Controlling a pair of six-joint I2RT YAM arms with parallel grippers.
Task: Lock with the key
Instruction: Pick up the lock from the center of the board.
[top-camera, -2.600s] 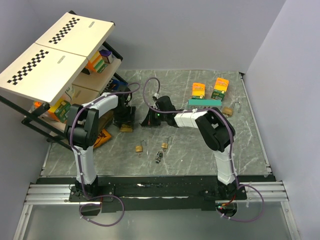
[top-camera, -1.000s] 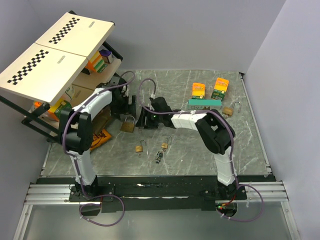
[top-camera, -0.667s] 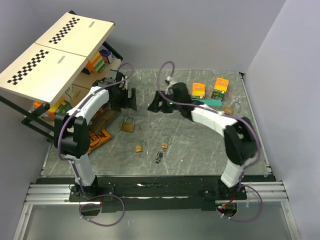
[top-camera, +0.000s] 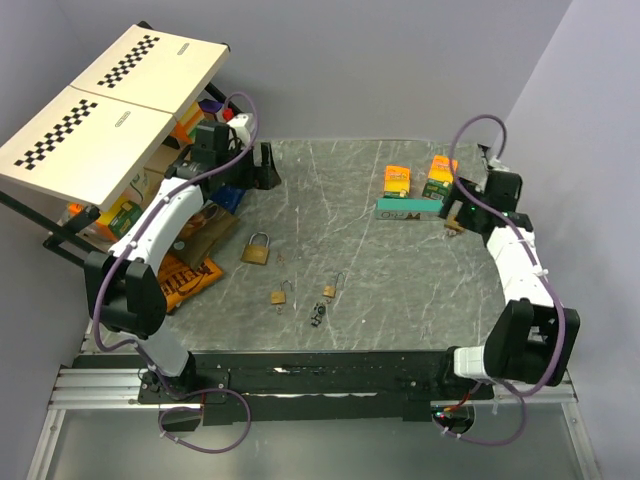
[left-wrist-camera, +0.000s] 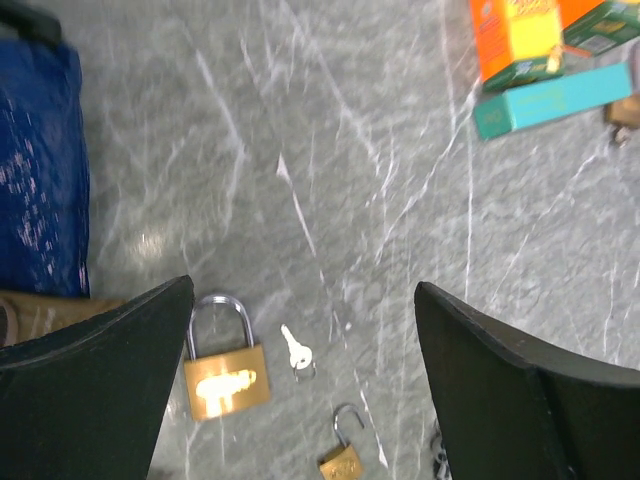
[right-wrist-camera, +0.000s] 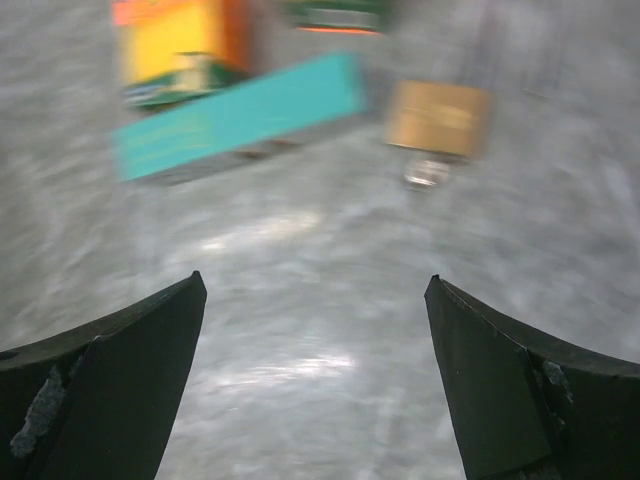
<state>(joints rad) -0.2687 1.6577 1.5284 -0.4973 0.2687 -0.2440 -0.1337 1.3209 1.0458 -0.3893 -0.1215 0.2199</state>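
The key, a tiny dark-grey bunch (top-camera: 318, 315), lies near the table's front, touched by nothing; in the left wrist view only its edge (left-wrist-camera: 437, 462) shows. A large brass padlock (top-camera: 256, 248) (left-wrist-camera: 226, 375) lies flat with its shackle down in the body. A lone silver key on a ring (left-wrist-camera: 296, 348) rests just right of it. Two small brass padlocks (top-camera: 280, 296) (top-camera: 329, 290) lie nearer the front. My left gripper (top-camera: 264, 166) (left-wrist-camera: 304, 288) hangs open at the back left, empty. My right gripper (top-camera: 456, 205) (right-wrist-camera: 315, 280) is open and empty near another brass padlock (top-camera: 457, 222) (right-wrist-camera: 440, 118).
A tilted rack with checkered boards (top-camera: 110, 100) holds boxes at the left, with a blue bag (left-wrist-camera: 40, 170) and an orange packet (top-camera: 185, 275) below it. Two orange boxes (top-camera: 397, 180) (top-camera: 440, 175) and a teal box (top-camera: 408, 208) (right-wrist-camera: 240, 115) stand at the back right.
Both arms have drawn away from the large padlock: the left to the back left, the right far to the right by the boxes. The right jaws have widened. The padlock stays on the table.
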